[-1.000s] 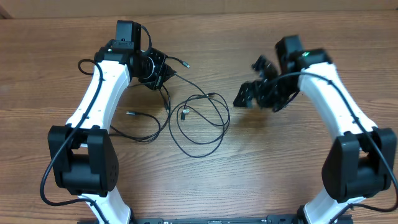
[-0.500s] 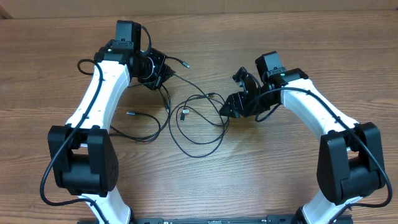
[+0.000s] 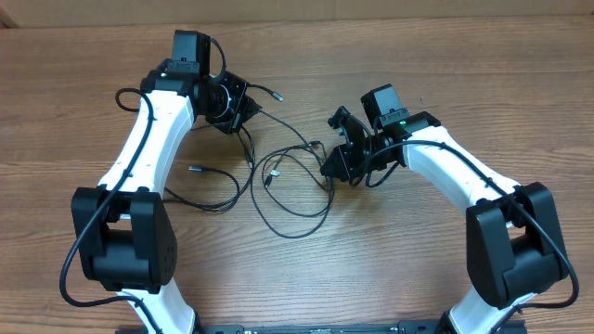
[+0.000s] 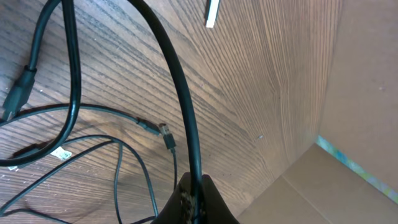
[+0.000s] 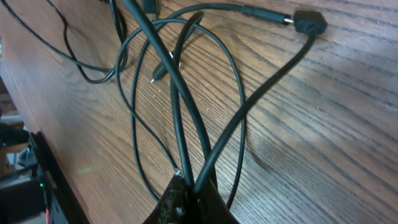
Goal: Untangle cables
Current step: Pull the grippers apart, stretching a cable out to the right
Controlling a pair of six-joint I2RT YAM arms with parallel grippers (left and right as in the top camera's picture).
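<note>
Thin floppy cables (image 3: 272, 173) lie looped mid-table, super light. Left gripper (image 4: 194, 190) pinches one strand, right gripper (image 5: 186, 186) clamps a few together; I'd grab near a plug instead

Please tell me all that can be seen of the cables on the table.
The cables are thin, black, flexible cords, rubbery in look, lying in loose crossing loops on the wooden table between the two arms. Small plugs end them; some tips look silvery. They are tangled. The left pincer is shut on one strand; the right pincer is shut on several strands where they meet. How many separate cables there are I cannot tell.
</note>
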